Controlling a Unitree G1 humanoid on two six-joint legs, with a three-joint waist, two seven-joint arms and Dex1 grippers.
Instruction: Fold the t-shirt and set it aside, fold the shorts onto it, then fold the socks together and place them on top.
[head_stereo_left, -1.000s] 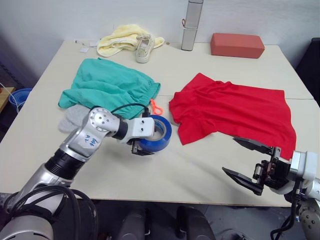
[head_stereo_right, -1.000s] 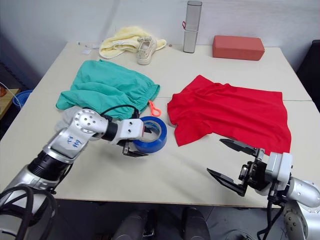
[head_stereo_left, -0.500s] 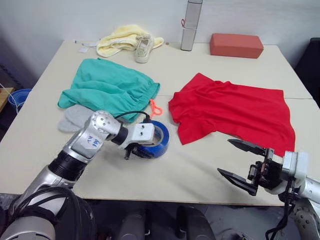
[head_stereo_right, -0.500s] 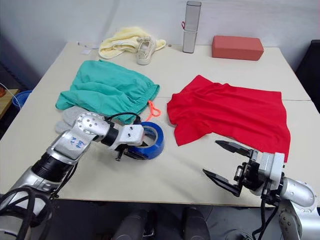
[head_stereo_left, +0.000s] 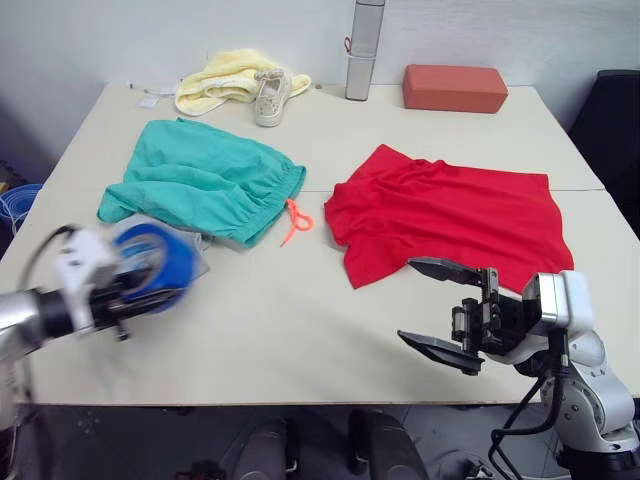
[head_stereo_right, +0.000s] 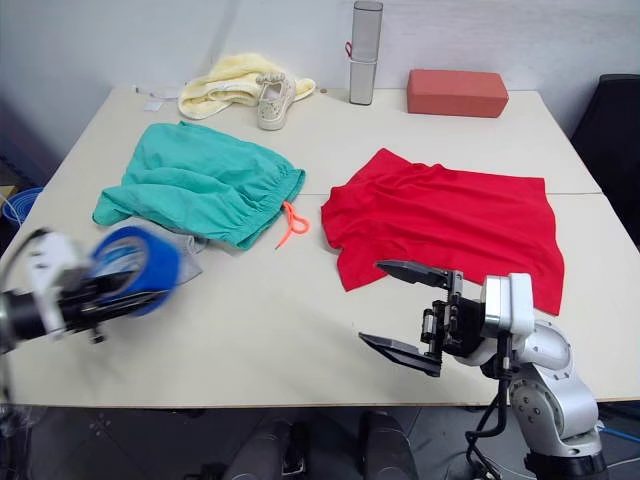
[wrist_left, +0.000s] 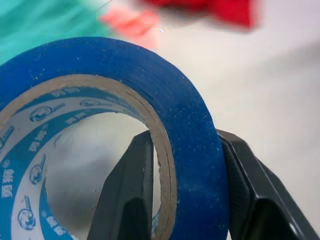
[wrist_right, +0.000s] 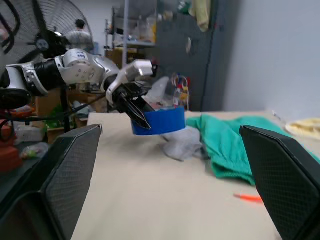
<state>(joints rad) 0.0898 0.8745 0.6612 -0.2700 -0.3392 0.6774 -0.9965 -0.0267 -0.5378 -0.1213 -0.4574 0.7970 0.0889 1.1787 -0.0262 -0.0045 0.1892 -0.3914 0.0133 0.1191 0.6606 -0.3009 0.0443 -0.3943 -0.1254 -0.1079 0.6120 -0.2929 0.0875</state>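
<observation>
A blue roll of adhesive tape (wrist_left: 125, 125) is pinched through its wall by the left gripper (wrist_right: 135, 102), raised off the beige table (head_stereo_right: 290, 330) at 9 o'clock. The right gripper (head_stereo_right: 405, 310) is spread wide at 5 o'clock, holding nothing. The bright red cotton t-shirt (head_stereo_right: 450, 225) lies at 3 o'clock, the teal-green gathered shorts (head_stereo_right: 195, 185) at 10 o'clock, the light grey socks (wrist_right: 182, 147) just beside them.

Head stereo pair looking down, wrist cameras close, table (head_stereo_left: 300, 340) shared

A beige desk (head_stereo_left: 300, 330) holds teal shorts (head_stereo_left: 200, 180), a red t-shirt (head_stereo_left: 450, 215), grey socks (head_stereo_right: 185, 262), a yellow cloth (head_stereo_left: 225, 75), a shoe (head_stereo_left: 268, 97), a cylinder (head_stereo_left: 362, 50) and a red-brown block (head_stereo_left: 455, 88).
</observation>
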